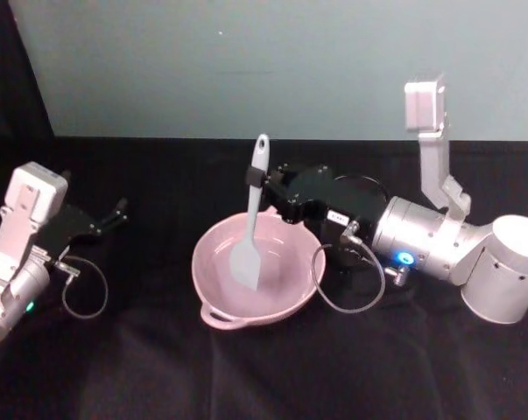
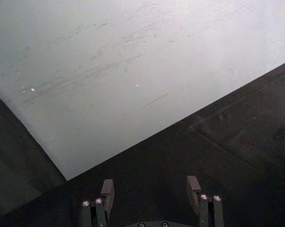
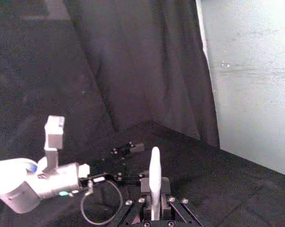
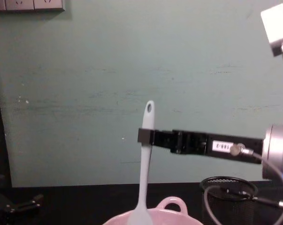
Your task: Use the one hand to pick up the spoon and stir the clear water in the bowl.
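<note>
The pale pink bowl (image 1: 285,297) stands at the middle of the black table, its loop handle (image 4: 172,204) visible in the chest view. The white spoon (image 1: 249,229) stands nearly upright, its flat blade down inside the bowl and its handle hole at the top. My right gripper (image 1: 256,180) reaches in from the right, above the bowl's far rim, and is shut on the spoon's handle (image 4: 145,154) a little below the hole. The handle (image 3: 154,174) rises between the jaws in the right wrist view. My left gripper (image 1: 116,212) rests open at the far left, well away from the bowl.
A black wire-mesh cup (image 4: 228,193) stands to the right of the bowl, under my right arm. A grey cable loop (image 1: 349,284) hangs from the right wrist beside the bowl's right rim. A pale green wall backs the table.
</note>
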